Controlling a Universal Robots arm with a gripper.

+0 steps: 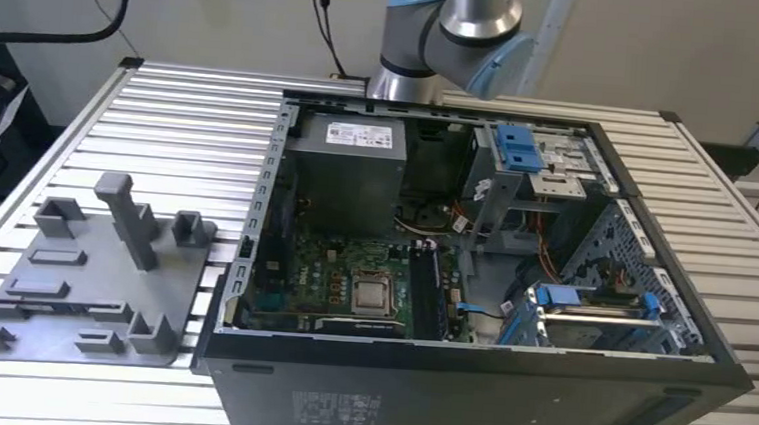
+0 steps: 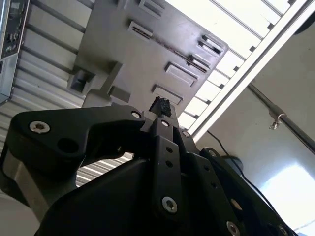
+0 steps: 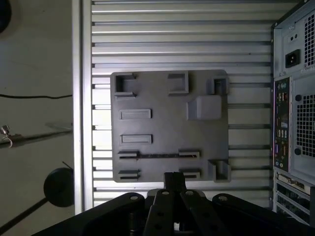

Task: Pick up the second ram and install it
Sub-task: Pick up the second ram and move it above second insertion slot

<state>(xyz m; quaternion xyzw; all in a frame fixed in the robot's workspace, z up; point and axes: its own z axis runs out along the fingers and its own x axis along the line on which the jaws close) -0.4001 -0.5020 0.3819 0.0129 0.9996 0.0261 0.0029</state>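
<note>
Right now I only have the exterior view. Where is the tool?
Observer: Over the fixture; in the first wrist view the tool sits at its edge.
Operator: Is the ram there?
Observer: A thin dark strip, probably the ram, stands between two holders, apart from the tool.
Operator: Is the tool holding anything?
Observer: No; in both wrist views it is shut with nothing in it.

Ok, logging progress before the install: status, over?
Pincer shut, empty, above grey fixture. Second ram on edge in fixture, untouched. Nothing blocking it.
</note>
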